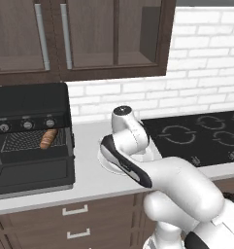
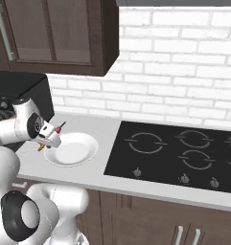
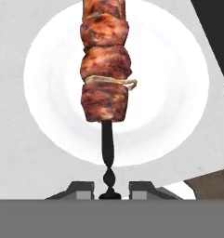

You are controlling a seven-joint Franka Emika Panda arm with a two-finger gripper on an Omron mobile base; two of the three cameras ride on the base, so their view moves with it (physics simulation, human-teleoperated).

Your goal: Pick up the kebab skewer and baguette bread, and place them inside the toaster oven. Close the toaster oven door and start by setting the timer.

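Observation:
My gripper [image 3: 108, 190] is shut on the dark stick end of the kebab skewer [image 3: 104, 69]. The skewer's red-brown meat chunks hang over a white plate [image 3: 178, 93]. In the right base view the gripper [image 2: 50, 138] hovers at the plate's [image 2: 74, 149] left rim, and the skewer [image 2: 61, 127] pokes out beyond the hand. At the left of the counter stands the black toaster oven [image 1: 31, 104]. Its toaster oven door [image 1: 33, 176] is dropped open. The baguette bread [image 1: 48, 138] lies on the wire rack inside.
A flat black cooktop [image 1: 201, 136] fills the counter to the right, and it is also in the right base view [image 2: 184, 153]. Dark wall cabinets [image 1: 79, 34] hang above the oven. My own arm [image 1: 138, 165] covers most of the plate in the left base view.

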